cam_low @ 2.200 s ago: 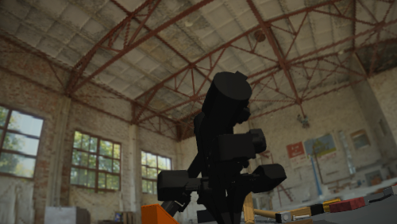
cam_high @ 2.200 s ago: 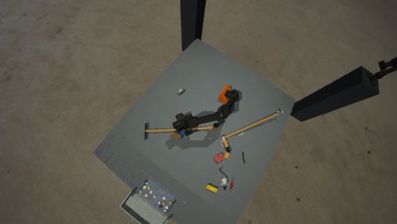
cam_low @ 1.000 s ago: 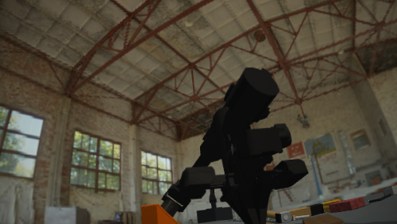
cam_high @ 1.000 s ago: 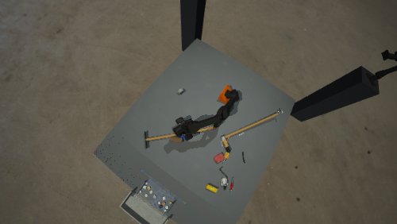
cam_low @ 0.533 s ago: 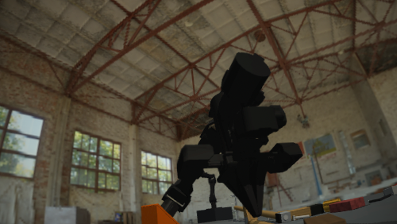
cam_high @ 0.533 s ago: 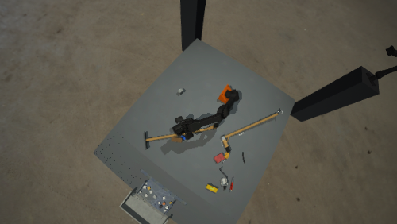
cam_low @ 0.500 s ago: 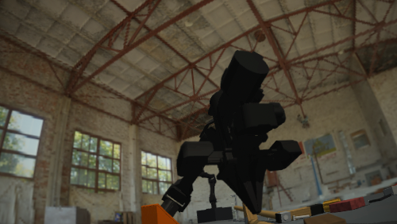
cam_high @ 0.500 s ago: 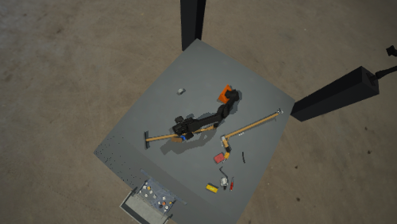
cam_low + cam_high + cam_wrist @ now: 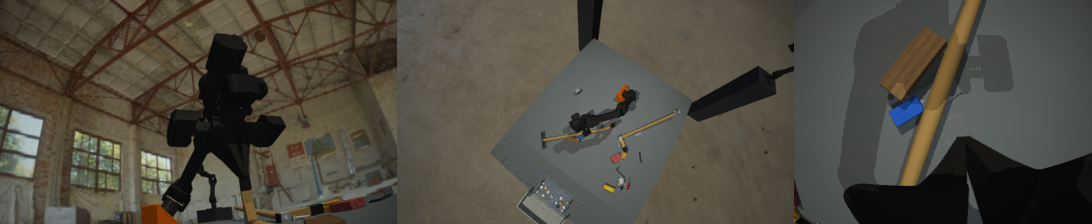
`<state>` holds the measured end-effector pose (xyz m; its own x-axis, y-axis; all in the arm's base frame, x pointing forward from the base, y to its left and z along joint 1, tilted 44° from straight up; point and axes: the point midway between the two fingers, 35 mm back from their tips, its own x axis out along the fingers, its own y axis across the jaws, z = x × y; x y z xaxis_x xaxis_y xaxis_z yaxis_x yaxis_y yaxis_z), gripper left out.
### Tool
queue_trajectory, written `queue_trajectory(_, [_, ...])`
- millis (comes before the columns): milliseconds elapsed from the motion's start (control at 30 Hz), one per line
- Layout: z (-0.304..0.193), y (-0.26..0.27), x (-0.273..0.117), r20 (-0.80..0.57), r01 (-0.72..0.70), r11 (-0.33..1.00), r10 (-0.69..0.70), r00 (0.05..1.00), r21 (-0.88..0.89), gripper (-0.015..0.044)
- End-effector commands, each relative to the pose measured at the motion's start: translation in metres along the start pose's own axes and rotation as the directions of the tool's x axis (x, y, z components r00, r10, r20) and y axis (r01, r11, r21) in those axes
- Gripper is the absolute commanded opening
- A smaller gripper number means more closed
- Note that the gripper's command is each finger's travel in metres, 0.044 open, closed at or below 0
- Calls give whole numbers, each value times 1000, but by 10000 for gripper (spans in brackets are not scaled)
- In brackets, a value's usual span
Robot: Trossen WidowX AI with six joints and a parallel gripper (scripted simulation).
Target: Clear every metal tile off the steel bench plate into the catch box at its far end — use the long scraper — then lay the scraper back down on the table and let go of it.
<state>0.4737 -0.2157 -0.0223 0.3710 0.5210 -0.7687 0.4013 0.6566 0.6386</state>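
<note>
The flat grey tabletop (image 9: 595,67) carried a long wooden-handled scraper with a dark crossbar head (image 9: 561,137) (image 9: 939,90) below my hand, near a brown wooden block (image 9: 573,140) (image 9: 913,64) and a blue rectangular block (image 9: 580,138) (image 9: 906,111); a yellow block (image 9: 609,188) and a red block (image 9: 616,158) (image 9: 347,204) lay apart from them.

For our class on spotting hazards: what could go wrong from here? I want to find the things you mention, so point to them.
1. The claw (image 9: 587,133) (image 9: 962,143) is shut on nothing beside the scraper's handle (image 9: 561,137) (image 9: 939,95); if it comes back down like this, it might shove the handle.
2. The wooden block (image 9: 573,140) (image 9: 913,64) and blue block (image 9: 580,138) (image 9: 906,111) lie close by the handle and could get knocked.
</note>
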Motion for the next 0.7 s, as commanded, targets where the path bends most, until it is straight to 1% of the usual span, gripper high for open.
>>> queue_trajectory(0, [4,-9,-26,46,-9,1000,9,999,-6,0])
queue_trajectory(267, [4,-26,-69,117,-16,1000,19,993,-21,0])
queue_trajectory(400, [3,-26,-68,119,-16,1000,19,993,-21,0])
queue_trajectory(667, [3,-26,-52,119,-16,1000,18,993,-21,0])
